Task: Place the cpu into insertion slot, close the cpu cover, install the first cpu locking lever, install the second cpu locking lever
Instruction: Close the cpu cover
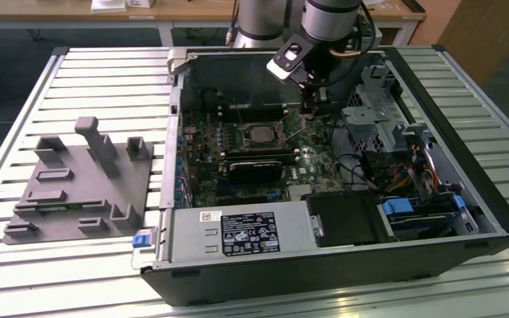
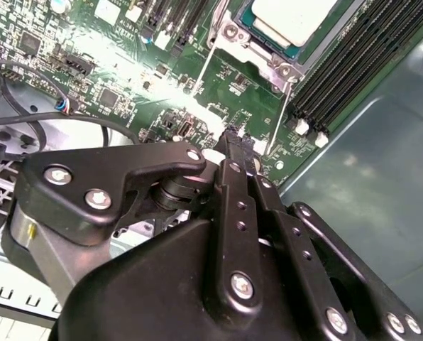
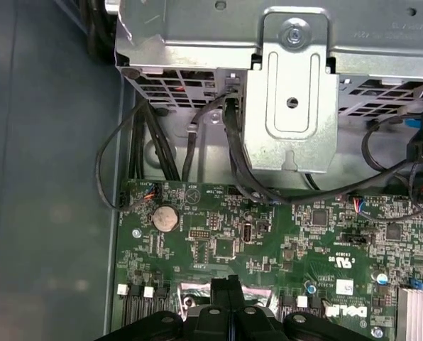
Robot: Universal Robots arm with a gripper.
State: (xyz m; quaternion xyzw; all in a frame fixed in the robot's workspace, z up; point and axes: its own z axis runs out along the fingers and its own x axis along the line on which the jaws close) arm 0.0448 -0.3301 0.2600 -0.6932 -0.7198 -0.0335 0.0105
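cpu [image 2: 293, 18] seated, tool [image 2: 234, 142] near locking lever [image 2: 280, 114]

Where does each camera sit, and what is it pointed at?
Exterior view: off the arm, looking down into the open computer case; shows the arm and gripper.
Second wrist view: on the arm, looking along the gripper toward the cpu on the motherboard.
First wrist view: on the arm, looking past the gripper to the motherboard and metal cage.
Shared: all show gripper and motherboard; exterior view and second wrist view show the cpu.
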